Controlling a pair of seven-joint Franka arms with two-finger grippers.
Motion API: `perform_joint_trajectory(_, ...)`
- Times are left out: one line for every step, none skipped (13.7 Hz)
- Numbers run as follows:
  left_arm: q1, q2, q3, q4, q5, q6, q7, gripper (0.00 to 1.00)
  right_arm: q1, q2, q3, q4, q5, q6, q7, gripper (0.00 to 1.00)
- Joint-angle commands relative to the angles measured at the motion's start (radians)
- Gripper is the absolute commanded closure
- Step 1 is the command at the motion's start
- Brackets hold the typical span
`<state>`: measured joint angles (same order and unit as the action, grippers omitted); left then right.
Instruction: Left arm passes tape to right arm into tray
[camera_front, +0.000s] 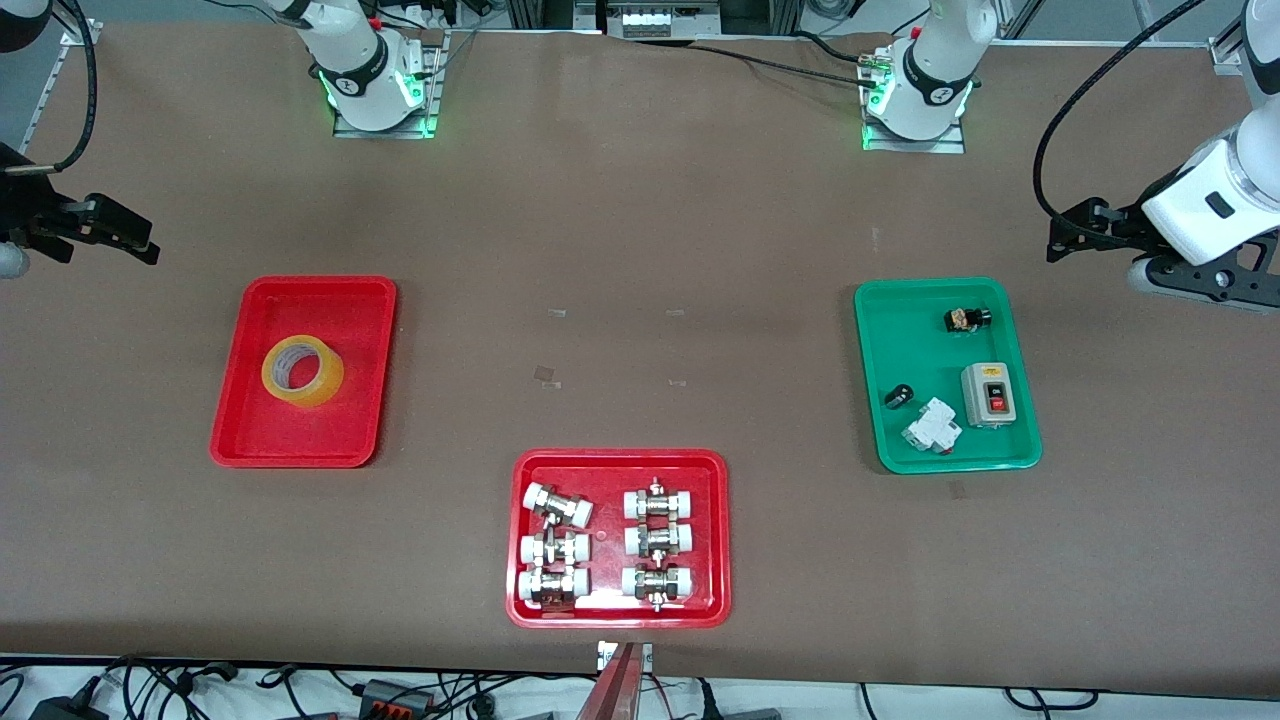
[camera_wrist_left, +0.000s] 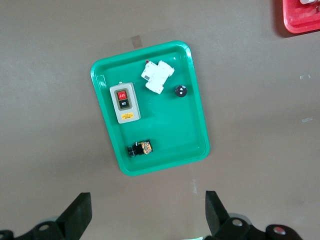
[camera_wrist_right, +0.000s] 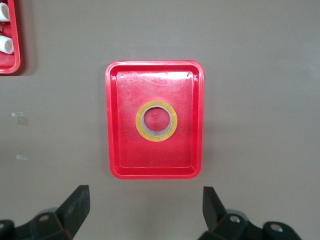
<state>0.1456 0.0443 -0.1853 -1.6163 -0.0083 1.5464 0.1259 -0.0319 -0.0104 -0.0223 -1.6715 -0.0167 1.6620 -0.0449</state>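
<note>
Inside the plain red shallow plastic tray (camera_front: 232, 430) lies the yellow translucent tape roll (camera_front: 302, 371), flat on its side, delivery apparently done; my right gripper (camera_wrist_right: 145, 212) and left gripper (camera_wrist_left: 148, 215) hang wide apart and empty, clear of the trays

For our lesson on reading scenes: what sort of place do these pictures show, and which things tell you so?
Probably a robotics lab workbench. Two arms are bolted along a brown table; sorted parts sit in trays: pipe fittings in one, a switch box in the green tray, the tape in the red tray; cables line the edge.
</note>
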Motion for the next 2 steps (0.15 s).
perform_joint_trajectory(0.006, -0.004, -0.002, 0.013, -0.015, -0.014, 0.012, 0.00, 0.003, -0.023, -0.001, -0.017, 0.001, 0.005, -0.012, 0.00)
perform_joint_trajectory(0.006, -0.004, -0.002, 0.013, -0.016, -0.014, 0.012, 0.00, 0.003, -0.023, -0.001, -0.017, 0.001, 0.005, -0.012, 0.00)
